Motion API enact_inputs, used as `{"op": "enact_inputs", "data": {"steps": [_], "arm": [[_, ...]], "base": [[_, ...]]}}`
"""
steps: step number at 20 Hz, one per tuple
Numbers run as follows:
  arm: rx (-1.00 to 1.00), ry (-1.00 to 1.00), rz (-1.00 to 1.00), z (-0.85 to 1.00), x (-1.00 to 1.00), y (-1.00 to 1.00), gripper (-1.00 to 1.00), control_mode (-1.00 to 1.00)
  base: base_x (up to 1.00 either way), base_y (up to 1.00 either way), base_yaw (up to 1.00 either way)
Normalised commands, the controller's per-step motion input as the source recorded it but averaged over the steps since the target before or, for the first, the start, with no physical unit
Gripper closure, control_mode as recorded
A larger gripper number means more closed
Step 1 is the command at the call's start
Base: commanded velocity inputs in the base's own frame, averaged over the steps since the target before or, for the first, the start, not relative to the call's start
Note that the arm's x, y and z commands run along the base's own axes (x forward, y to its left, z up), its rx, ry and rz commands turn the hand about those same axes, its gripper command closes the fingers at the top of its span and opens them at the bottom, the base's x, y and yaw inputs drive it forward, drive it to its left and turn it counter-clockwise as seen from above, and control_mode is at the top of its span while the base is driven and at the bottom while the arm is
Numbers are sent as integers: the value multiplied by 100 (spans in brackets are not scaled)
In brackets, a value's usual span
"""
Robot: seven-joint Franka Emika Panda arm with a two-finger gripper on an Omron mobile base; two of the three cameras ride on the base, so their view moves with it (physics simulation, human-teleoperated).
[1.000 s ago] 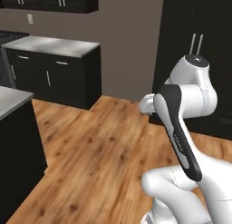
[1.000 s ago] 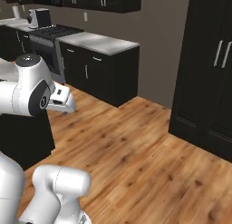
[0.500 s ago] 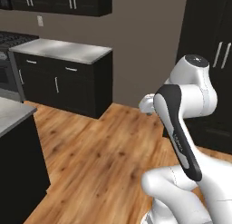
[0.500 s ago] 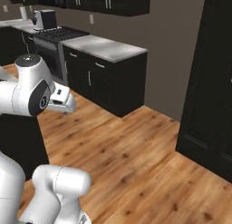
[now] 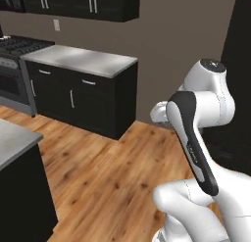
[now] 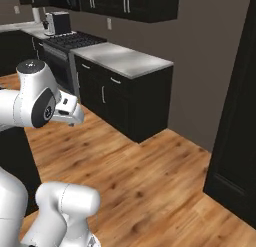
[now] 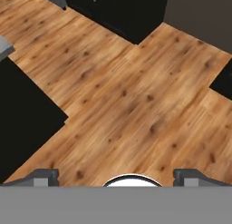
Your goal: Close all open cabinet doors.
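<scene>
A tall, nearly black cabinet door [image 6: 235,116] fills the right edge of the right base view, and its dark face [image 5: 241,84] stands behind the arm in the left base view. Its handles are out of frame, so I cannot tell whether it stands open. Upper black cabinet doors [image 5: 93,2] [image 6: 125,1] with silver bar handles look closed. Under the grey counter [image 5: 81,60], the base cabinet doors [image 5: 73,96] [image 6: 107,93] also look closed. My gripper [image 7: 118,177] points down at the wood floor, fingertips [image 7: 45,177] wide apart, open and holding nothing.
A stove [image 5: 14,45] [image 6: 75,40] stands left of the counter, with a small appliance [image 6: 57,22] behind it. A dark island with a grey top [image 5: 14,143] stands close on the left; its black side [image 7: 22,114] shows below the hand. Wood floor [image 7: 131,91] lies between.
The whole picture has slid to the right, so the camera has turned left. The tall cabinet's handles have left both base views. The arm keeps its pose and the gripper stays open.
</scene>
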Motion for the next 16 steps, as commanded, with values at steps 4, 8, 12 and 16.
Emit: {"op": "enact_inputs", "data": {"steps": [4, 8, 12, 16], "arm": [[0, 0, 0, 0, 0, 0, -100, 100], [0, 0, 0, 0, 0, 0, -100, 100], [0, 0, 0, 0, 0, 0, -100, 100], [0, 0, 0, 0, 0, 0, -100, 100]], "base": [[89, 0, 21], [87, 0, 23], [85, 0, 26], [82, 0, 30]]}}
